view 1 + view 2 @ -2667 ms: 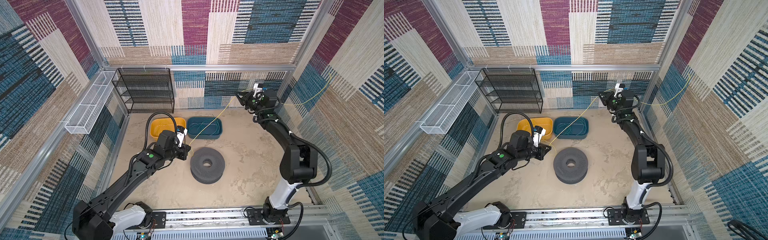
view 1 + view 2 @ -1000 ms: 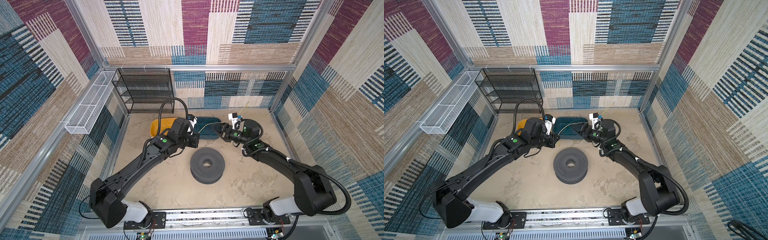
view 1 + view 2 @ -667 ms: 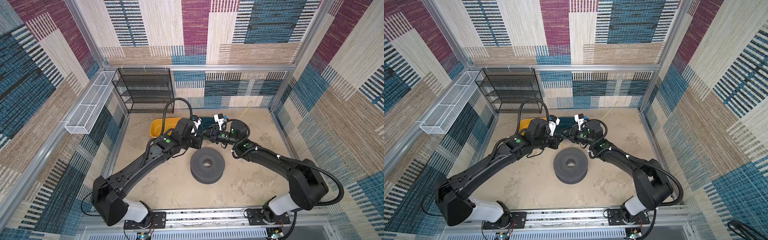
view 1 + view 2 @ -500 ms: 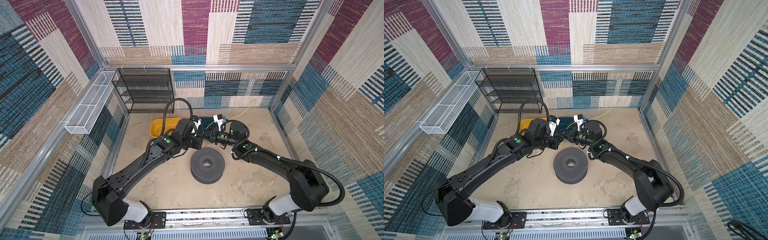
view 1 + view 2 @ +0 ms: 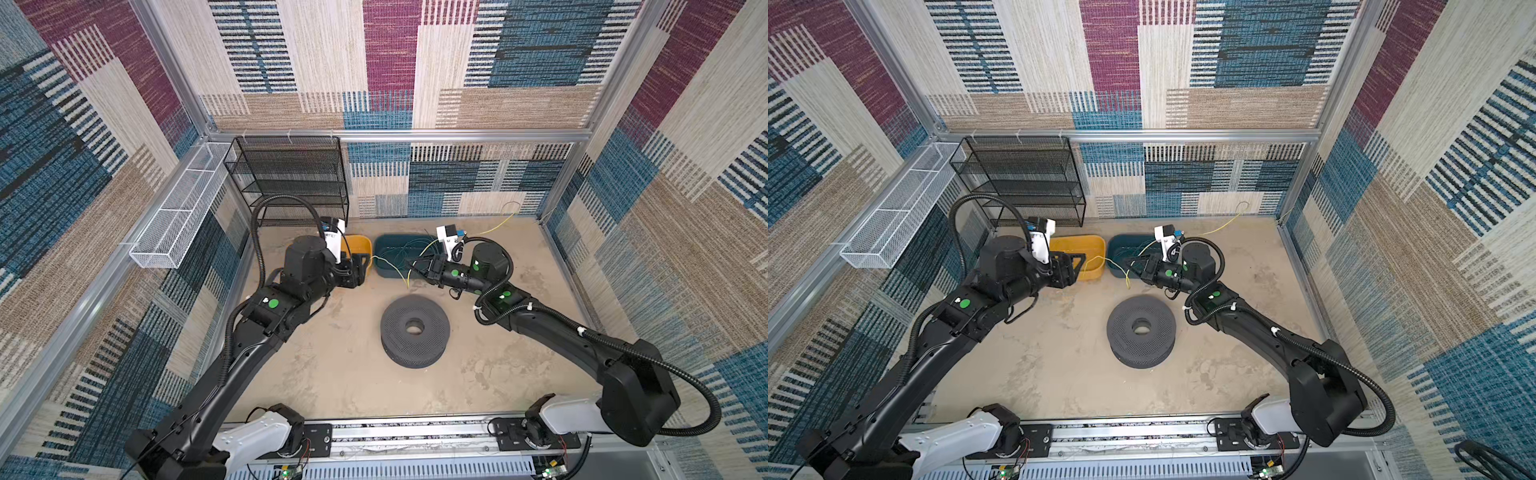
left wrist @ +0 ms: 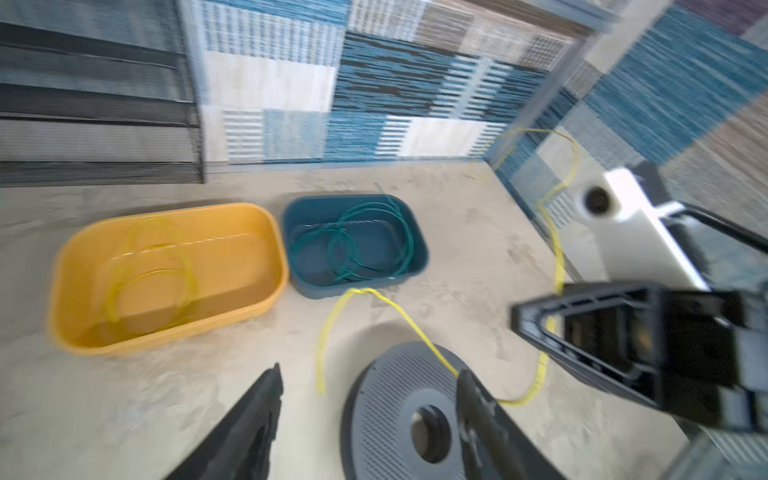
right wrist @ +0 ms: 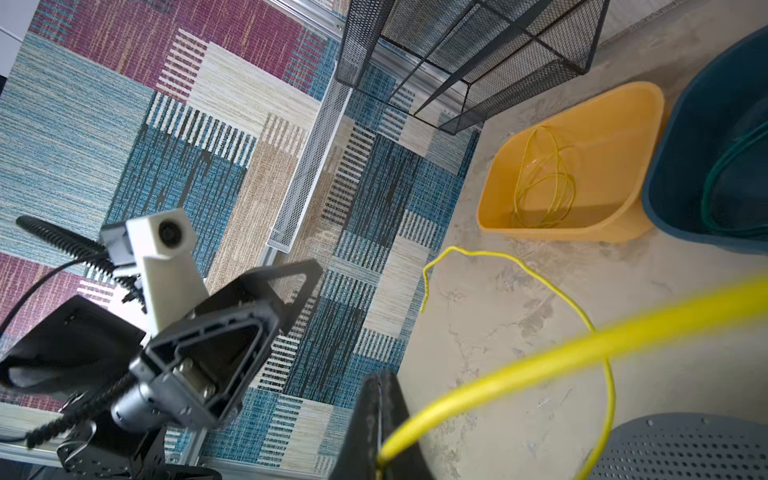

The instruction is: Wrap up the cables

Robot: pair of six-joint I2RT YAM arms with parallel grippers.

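Note:
My right gripper point(image 7: 379, 380) is shut on a thin yellow cable point(image 7: 540, 365), in front of the teal tub point(image 5: 382, 249). In both top views, that cable point(image 5: 496, 223) trails to the back right corner, and its short free end point(image 5: 1128, 279) hangs below the right gripper point(image 5: 1130, 262). My left gripper point(image 6: 368, 388) stands open and empty beside the yellow tub point(image 5: 1096, 246), apart from the cable. A coiled yellow cable point(image 6: 149, 282) lies in the yellow tub. A teal-green cable point(image 6: 374, 232) lies in the teal tub.
A dark grey perforated spool point(image 5: 395, 328) lies flat on the sandy floor in front of the tubs. A black wire shelf point(image 5: 291, 174) stands at the back left. A white mesh basket point(image 5: 178, 220) hangs on the left wall.
My right gripper came in from the right and shut on the yellow cable. My left gripper then opened, let the cable go and drew back to the left.

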